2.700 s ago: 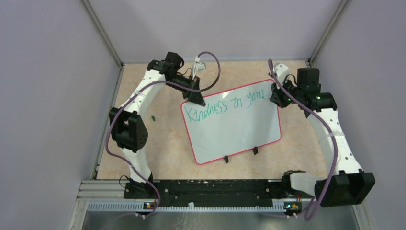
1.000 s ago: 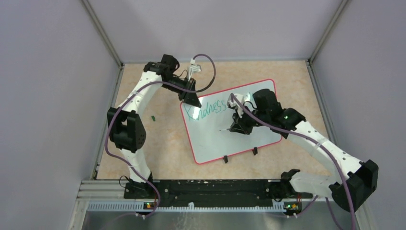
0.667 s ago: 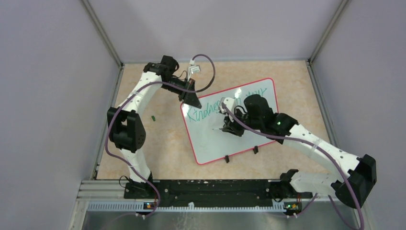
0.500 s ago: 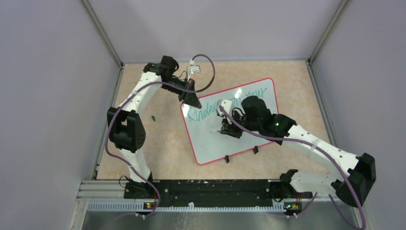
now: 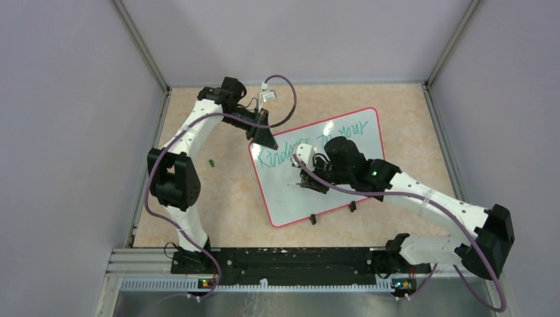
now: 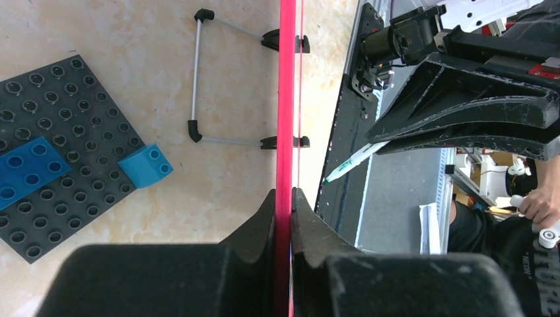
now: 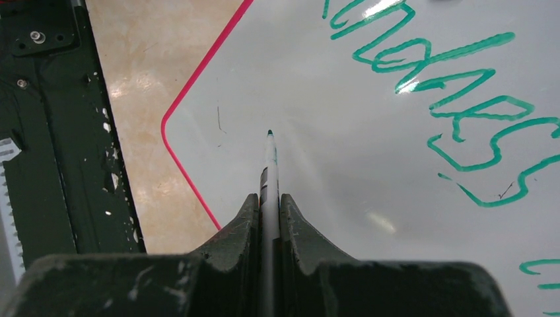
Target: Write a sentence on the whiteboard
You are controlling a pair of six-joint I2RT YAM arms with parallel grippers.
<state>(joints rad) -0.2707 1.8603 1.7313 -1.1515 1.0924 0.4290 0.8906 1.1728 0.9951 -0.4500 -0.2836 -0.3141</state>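
The white-and-black left arm [image 5: 188, 129] arches up from its base and bends down to the far-left corner of the glossy white rectangular whiteboard [image 5: 294, 205], where the black left gripper [image 5: 265, 137] pinches the red-pink rim between closed fingers [image 6: 261, 218]. The right arm [image 5: 429, 201] reaches low across the whiteboard's near-right edge, its right gripper [image 7: 268, 198] clamped around a slim white teal-tipped marker [image 7: 269, 158] over the whiteboard's left half

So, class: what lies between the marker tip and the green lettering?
Nothing: the right wrist view shows bare whiteboard between the tip of the marker and the sentence.
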